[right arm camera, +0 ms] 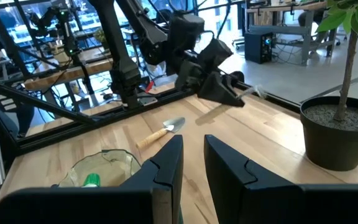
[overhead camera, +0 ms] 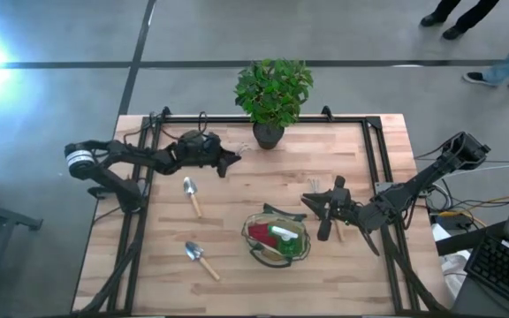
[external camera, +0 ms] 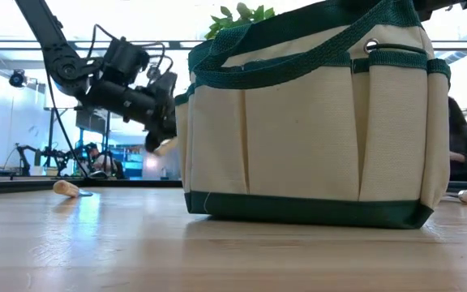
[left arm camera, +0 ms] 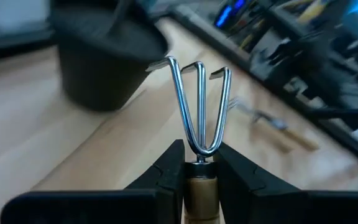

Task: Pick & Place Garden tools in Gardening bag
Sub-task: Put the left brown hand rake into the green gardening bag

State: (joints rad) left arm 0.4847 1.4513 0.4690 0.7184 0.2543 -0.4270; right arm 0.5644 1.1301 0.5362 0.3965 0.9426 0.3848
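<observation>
My left gripper (overhead camera: pixel 226 161) is shut on a three-tined hand fork (left arm camera: pixel 199 106) with a light wooden handle. It holds the fork in the air beside the dark plant pot (left arm camera: pixel 104 68). The gardening bag (overhead camera: pixel 256 223) stands near the table's middle with a red piece (overhead camera: pixel 262 233) and a green bottle (overhead camera: pixel 285 237) inside. Two silver trowels (overhead camera: pixel 191 194) (overhead camera: pixel 201 259) lie flat on the table left of the bag. My right gripper (right arm camera: pixel 193 146) hovers just right of the bag, its fingers a narrow gap apart with nothing between them. My left gripper pinches the top of the fork's wooden handle (left arm camera: pixel 199 186), just below the metal neck, between its two fingers. The fork lies across the fingers, its tines sticking out ahead toward the pot. The fork hangs clear of the table, its handle end (external camera: pixel 166 147) poking out below the gripper.
The leafy plant (overhead camera: pixel 272 93) stands at the table's far edge. Another small tool (left arm camera: pixel 272 124) lies on the wood by my right gripper. Black frame rails (overhead camera: pixel 374 168) run along the table's left, right and far sides. Bare wood lies in front of the bag.
</observation>
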